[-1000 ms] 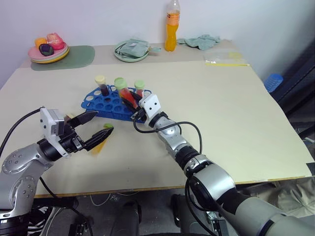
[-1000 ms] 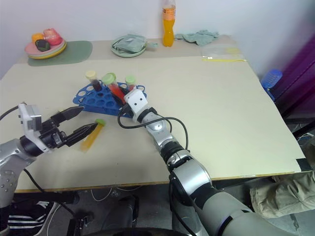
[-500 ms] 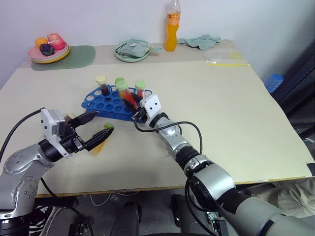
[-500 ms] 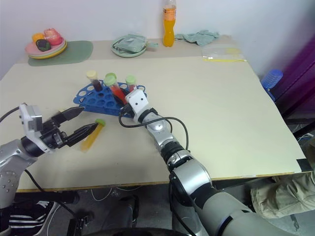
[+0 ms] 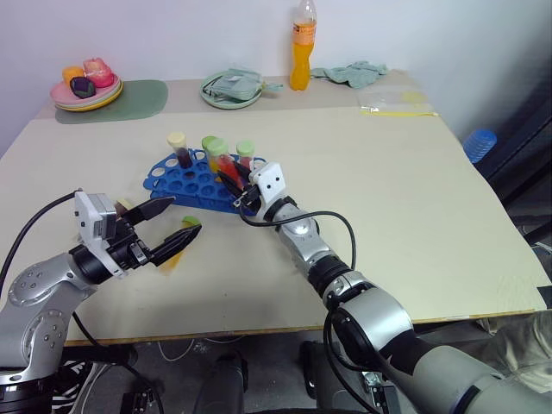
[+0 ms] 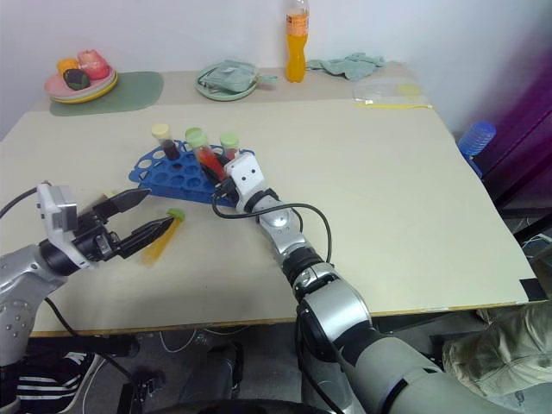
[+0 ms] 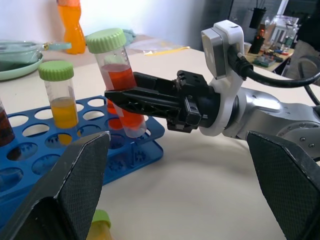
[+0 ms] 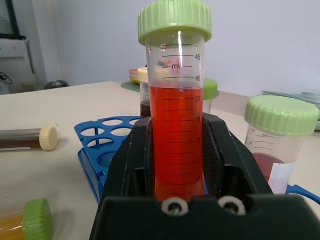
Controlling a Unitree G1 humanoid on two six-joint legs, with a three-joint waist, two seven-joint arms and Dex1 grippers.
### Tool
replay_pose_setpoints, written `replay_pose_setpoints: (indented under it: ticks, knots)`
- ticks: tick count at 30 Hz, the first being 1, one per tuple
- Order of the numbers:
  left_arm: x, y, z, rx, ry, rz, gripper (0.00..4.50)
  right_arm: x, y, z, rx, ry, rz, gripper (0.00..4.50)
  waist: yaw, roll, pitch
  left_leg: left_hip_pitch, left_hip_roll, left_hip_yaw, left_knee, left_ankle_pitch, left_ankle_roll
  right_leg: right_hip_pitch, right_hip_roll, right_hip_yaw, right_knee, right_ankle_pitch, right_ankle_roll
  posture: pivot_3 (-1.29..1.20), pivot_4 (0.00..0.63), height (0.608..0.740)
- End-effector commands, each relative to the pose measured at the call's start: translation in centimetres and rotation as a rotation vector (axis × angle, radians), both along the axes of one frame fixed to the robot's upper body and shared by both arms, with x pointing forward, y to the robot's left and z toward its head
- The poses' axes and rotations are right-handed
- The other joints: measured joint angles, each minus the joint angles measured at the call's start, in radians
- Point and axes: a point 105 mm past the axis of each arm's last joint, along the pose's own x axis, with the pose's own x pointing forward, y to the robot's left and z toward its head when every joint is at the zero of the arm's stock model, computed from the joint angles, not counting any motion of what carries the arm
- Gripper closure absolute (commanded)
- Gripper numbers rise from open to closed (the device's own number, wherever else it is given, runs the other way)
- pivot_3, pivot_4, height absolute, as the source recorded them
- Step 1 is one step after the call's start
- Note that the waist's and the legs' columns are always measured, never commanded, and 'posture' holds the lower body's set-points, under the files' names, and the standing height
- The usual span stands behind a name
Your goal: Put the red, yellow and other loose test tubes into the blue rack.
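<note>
The right gripper [image 7: 127, 95] is squeezed shut on a red tube [image 7: 117, 75] with a green cap. It holds the tube around its middle. The tube stands almost straight up, leaning a little, with the cap on top. The bottom tip of the tube is right at the near edge of the blue rack [image 7: 45, 165], by a hole there, but I cannot tell if it is in the hole yet.

Just past the gripper, more tubes already stand up in the rack: a yellow-orange one [image 7: 62, 102] with a green cap, another green-capped one [image 8: 280, 145], and a dark one [image 5: 178, 148] with a cream cap.

The left gripper [image 5: 168, 226] has its two fingers wide apart and holds nothing. Right under its tips lies a yellow tube [image 5: 177, 248] with a green cap, flat on the table [image 5: 388, 190]. Its long side runs away from this gripper toward the rack, cap end first. Another dark tube [image 8: 27, 138] with a cream cap also lies flat on the table, off to one side of the rack.

I think the red tube needs to go straight down into a hole next. The left gripper is much nearer to the lying yellow tube, so that one looks like its job
</note>
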Motion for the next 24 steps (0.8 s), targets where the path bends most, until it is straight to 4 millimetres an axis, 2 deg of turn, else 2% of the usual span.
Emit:
replay_pose_setpoints:
  ticks: [1, 11, 16, 24]
  knots:
    - [-0.3, -0.2, 0.9, 0.007, -0.051, -0.012, 0.0, -2.7, 3.8, 0.1, 0.124, 0.053, 0.084, 3.71, 0.0, 0.0, 0.0, 0.0, 0.0, 0.0, 0.0, 0.0, 0.0, 0.0, 0.0, 0.0, 0.0, 0.0, 0.0, 0.0, 0.15, 0.74]
    - [-0.3, -0.2, 0.8, 0.012, -0.048, -0.016, 0.0, -2.6, 3.6, -0.3, 0.145, 0.086, 0.08, 3.71, 0.0, 0.0, 0.0, 0.0, 0.0, 0.0, 0.0, 0.0, 0.0, 0.0, 0.0, 0.0, 0.0, 0.0, 0.0, 0.0, 0.15, 0.74]
    - [-0.4, -0.2, 0.9, 0.013, -0.05, -0.015, 0.0, -2.1, 2.8, -0.7, 0.152, 0.106, 0.057, 3.71, 0.0, 0.0, 0.0, 0.0, 0.0, 0.0, 0.0, 0.0, 0.0, 0.0, 0.0, 0.0, 0.0, 0.0, 0.0, 0.0, 0.15, 0.74]
    - [-0.3, -0.5, 1.0, 0.01, -0.053, -0.018, 0.0, -2.7, 2.9, -0.6, 0.158, 0.087, 0.089, 3.71, 0.0, 0.0, 0.0, 0.0, 0.0, 0.0, 0.0, 0.0, 0.0, 0.0, 0.0, 0.0, 0.0, 0.0, 0.0, 0.0, 0.15, 0.74]
